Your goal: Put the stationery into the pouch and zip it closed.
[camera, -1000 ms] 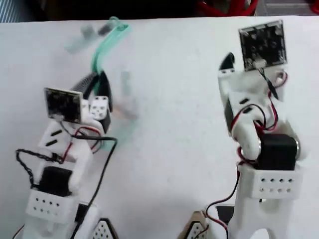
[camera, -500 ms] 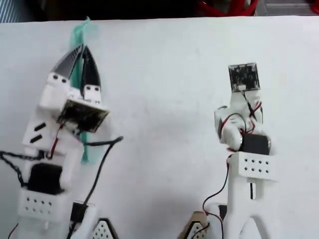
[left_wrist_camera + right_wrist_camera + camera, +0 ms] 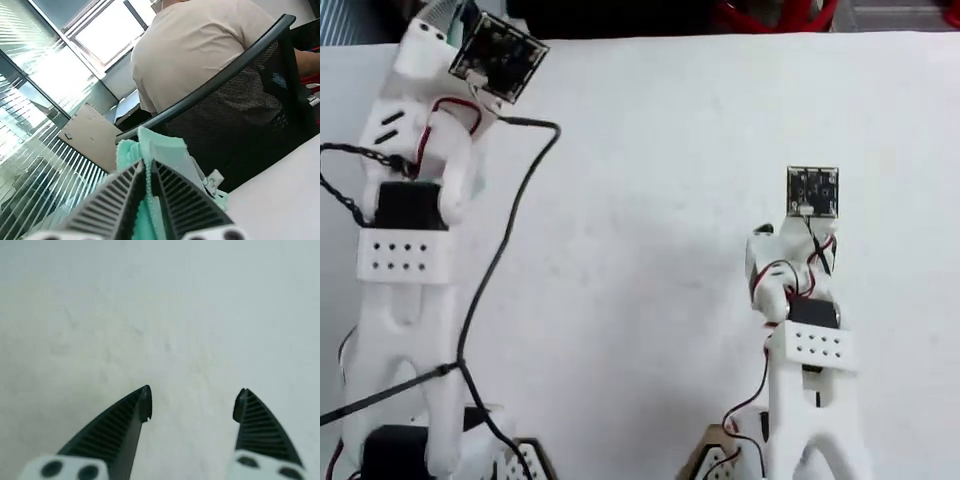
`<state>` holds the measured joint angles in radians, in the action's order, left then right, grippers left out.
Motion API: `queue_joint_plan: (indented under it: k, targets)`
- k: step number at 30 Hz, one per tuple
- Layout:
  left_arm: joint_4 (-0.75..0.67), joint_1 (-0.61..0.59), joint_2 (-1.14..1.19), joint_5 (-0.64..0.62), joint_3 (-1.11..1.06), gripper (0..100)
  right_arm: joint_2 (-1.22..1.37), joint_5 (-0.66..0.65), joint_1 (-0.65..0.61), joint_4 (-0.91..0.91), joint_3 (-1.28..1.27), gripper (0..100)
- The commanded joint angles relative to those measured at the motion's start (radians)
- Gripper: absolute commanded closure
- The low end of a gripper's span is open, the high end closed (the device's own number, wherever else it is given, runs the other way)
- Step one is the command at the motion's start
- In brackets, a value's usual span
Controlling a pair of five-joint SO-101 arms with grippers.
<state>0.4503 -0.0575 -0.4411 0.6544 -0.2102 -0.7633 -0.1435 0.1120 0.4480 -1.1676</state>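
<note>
A teal pouch (image 3: 159, 148) is pinched between the ribbed fingers of my left gripper (image 3: 149, 169), which is shut on it and lifted off the table, pointing out past the table's far edge. In the high view the left arm (image 3: 415, 130) stands tall at the far left corner, its camera board (image 3: 496, 56) near the table's back edge. My right gripper (image 3: 192, 397) is open with nothing between its fingers, hovering over the bare white table (image 3: 150, 315). The right arm (image 3: 802, 300) is folded back close to its base.
A black cable (image 3: 510, 210) trails from the left arm across the white table (image 3: 650, 200). The table's far edge (image 3: 720, 36) meets a dark background. Both arm bases stand at the near edge.
The left arm has swung up and toward the far left corner, carrying the pouch off the table. The right arm has drawn back toward its base.
</note>
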Motion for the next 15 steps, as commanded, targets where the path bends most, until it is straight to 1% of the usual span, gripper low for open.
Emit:
queue_joint_plan:
  k: [1,2,4,7,9,12,15]
  targets:
    - [0.021,0.101,0.024,0.012,0.040,98,-0.022,0.011,0.010,-0.018,0.006,74.4]
    - [0.015,0.139,0.033,0.012,0.005,98,-0.022,0.009,0.013,-0.018,0.006,74.4]
    - [-0.049,0.220,0.062,0.017,-0.097,98,-0.021,0.012,0.047,-0.018,0.006,74.4]
    - [-0.264,0.326,0.134,0.021,-0.287,98,-0.019,0.018,0.111,-0.018,0.006,74.4]
    - [-0.371,0.375,0.163,0.014,-0.393,98,-0.018,0.018,0.139,-0.027,0.006,74.4]
    - [-0.390,0.450,0.133,0.002,-0.508,98,-0.015,0.020,0.148,-0.062,-0.005,74.4]
    - [-0.391,0.512,0.076,-0.066,-0.586,98,-0.015,0.020,0.151,-0.104,-0.020,74.4]
